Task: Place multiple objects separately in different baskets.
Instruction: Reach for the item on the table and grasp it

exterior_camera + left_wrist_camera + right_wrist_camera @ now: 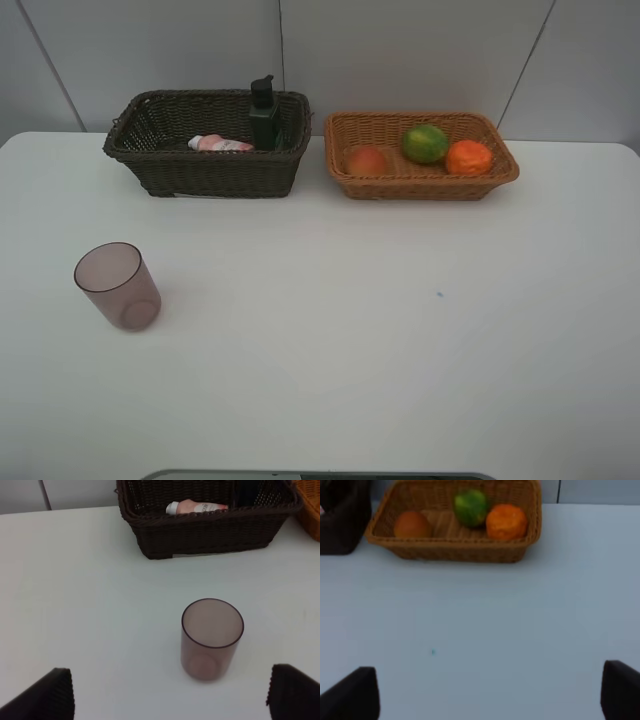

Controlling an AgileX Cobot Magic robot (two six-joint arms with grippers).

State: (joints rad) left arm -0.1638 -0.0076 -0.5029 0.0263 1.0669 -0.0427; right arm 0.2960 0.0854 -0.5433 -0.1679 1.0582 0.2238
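Observation:
A translucent mauve cup (118, 286) stands upright on the white table at the left; it also shows in the left wrist view (211, 638). The dark brown basket (150, 150) holds the slim pink bottle (220, 144) lying flat and the black bottle (264, 114) upright. The light tan basket (400, 183) holds the peach-like fruit (366, 160), green citrus (425, 143) and orange tangerine (468, 157). My left gripper (170, 692) is open, short of the cup. My right gripper (490, 692) is open and empty over bare table, short of the tan basket (455, 552).
Both baskets stand side by side at the table's far edge against a grey panelled wall. A small dark speck (439, 294) marks the table right of centre. Neither arm shows in the high view.

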